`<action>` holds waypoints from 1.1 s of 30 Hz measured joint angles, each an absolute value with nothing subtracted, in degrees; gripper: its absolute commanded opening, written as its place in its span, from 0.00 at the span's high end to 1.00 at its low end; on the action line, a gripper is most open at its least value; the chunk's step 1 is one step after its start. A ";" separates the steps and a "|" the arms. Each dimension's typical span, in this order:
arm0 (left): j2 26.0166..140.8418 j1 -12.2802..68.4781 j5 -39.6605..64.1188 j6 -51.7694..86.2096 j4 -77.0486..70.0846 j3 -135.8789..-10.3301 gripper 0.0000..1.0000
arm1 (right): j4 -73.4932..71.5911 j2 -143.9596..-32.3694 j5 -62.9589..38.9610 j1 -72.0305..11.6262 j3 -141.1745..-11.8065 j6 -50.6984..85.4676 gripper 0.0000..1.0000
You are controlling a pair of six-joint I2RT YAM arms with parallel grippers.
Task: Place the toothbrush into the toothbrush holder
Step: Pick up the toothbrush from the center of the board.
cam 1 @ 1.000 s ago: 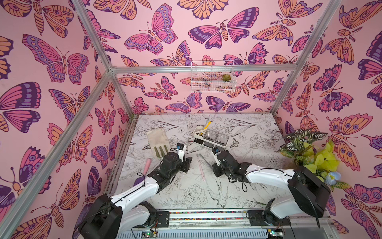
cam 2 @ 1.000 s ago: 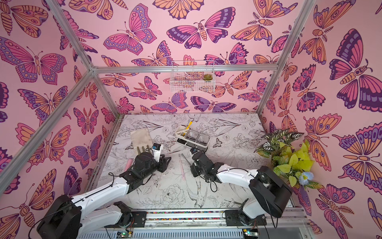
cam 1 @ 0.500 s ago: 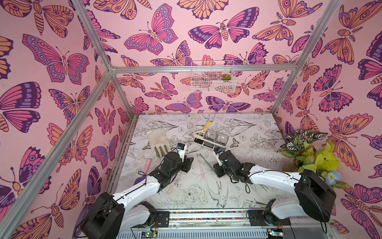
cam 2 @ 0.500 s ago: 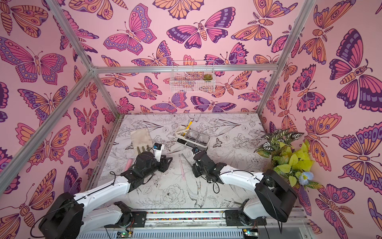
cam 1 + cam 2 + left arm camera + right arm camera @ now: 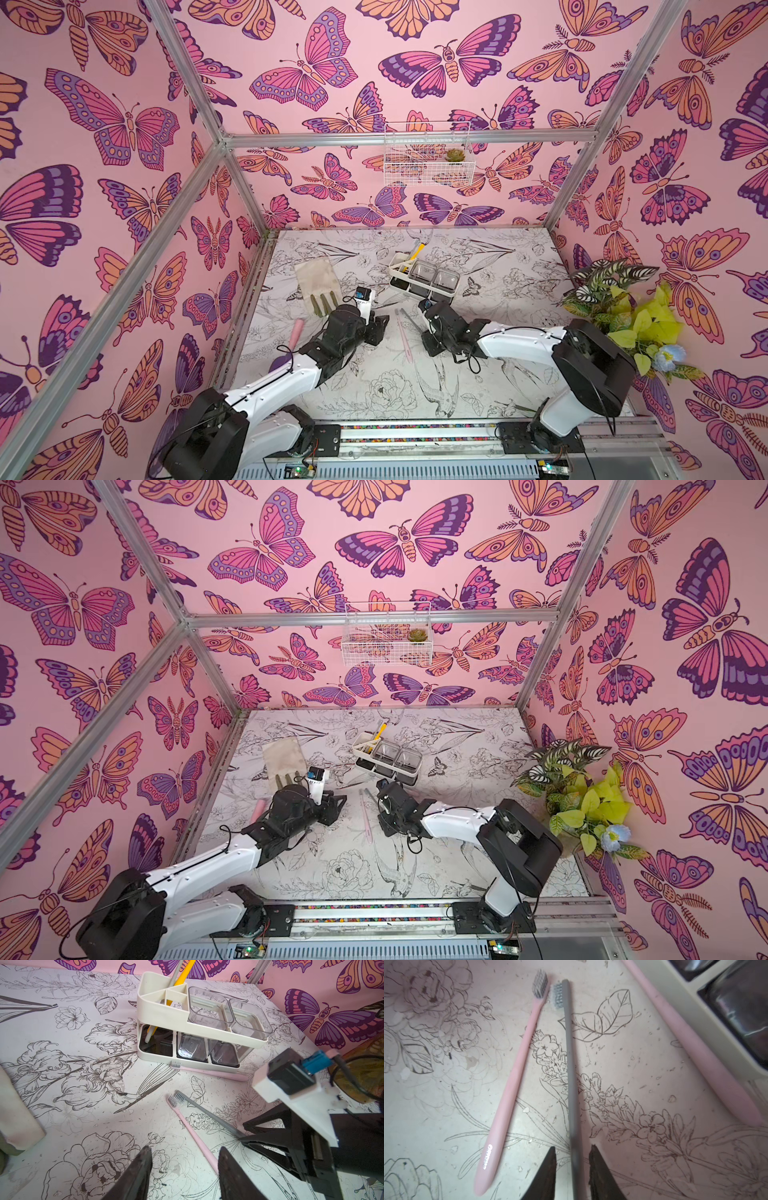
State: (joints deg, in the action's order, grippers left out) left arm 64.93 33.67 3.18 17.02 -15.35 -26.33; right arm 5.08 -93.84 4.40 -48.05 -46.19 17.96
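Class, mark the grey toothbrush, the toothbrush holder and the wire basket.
grey toothbrush [image 5: 569,1064]: right wrist view, middle of handle.
toothbrush holder [image 5: 164,1016]: left wrist view, white upper wall.
wire basket [image 5: 415,172]: a top view, front mesh.

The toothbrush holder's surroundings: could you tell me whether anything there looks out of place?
Yes: one pink toothbrush lies flat alongside the toothbrush holder, and a second pink toothbrush and a grey toothbrush lie loose on the table, not standing in its slots.
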 measured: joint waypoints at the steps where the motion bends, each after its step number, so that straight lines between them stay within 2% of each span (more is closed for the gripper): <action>1: 64.93 33.67 3.18 17.02 -15.35 -26.33 0.47 | 5.34 -94.37 4.38 -48.05 -46.44 17.96 0.70; 8: 63.61 33.67 2.94 17.02 -15.42 -26.33 0.46 | 7.01 -95.61 4.89 -48.05 -47.75 17.96 0.70; 12: 63.59 33.67 2.52 17.06 -15.42 -26.33 0.46 | 7.73 -98.39 5.28 -48.05 -50.24 17.74 0.84; 16: 63.61 33.67 2.09 17.08 -15.40 -26.33 0.46 | 7.73 -99.22 5.10 -48.05 -51.11 17.78 0.91; 27: 66.15 33.67 2.13 18.35 -15.42 -26.33 0.46 | 6.39 -99.07 4.14 -48.05 -50.70 18.17 0.93; 33: 68.10 33.67 3.40 19.44 -15.40 -26.44 0.46 | 5.41 -93.86 3.44 -48.05 -47.16 19.14 0.92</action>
